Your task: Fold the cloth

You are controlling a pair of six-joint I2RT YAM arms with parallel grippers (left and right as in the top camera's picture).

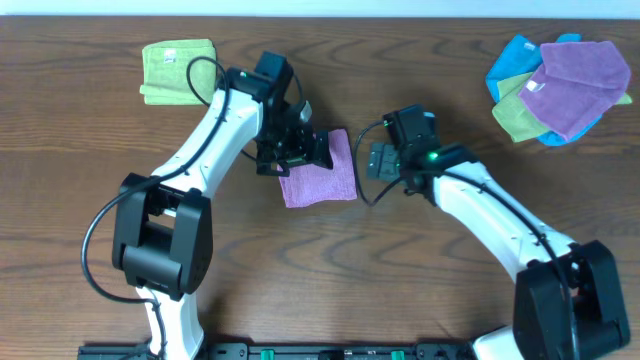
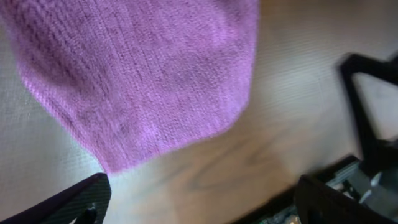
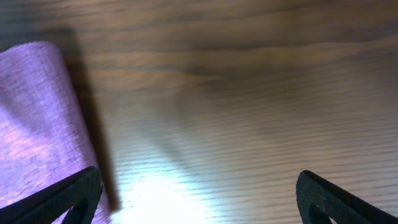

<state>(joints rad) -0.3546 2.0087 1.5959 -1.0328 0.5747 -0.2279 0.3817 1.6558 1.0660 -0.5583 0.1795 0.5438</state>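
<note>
Pink cloth mid table, roughly square, between my grippers. Left gripper hangs over its left edge, nearer; right gripper just beside its right edge. Both jaws wide apart, empty.

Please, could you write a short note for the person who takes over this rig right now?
Grippers: the left gripper is open and empty, at the left edge of the cloth. The right gripper is open and empty, over the table just right of it.
Cloth: mid-table, flat, apparently folded to a small rectangle.
Done: seemingly at least one fold.
Left: check the edges; perhaps fold again.
</note>
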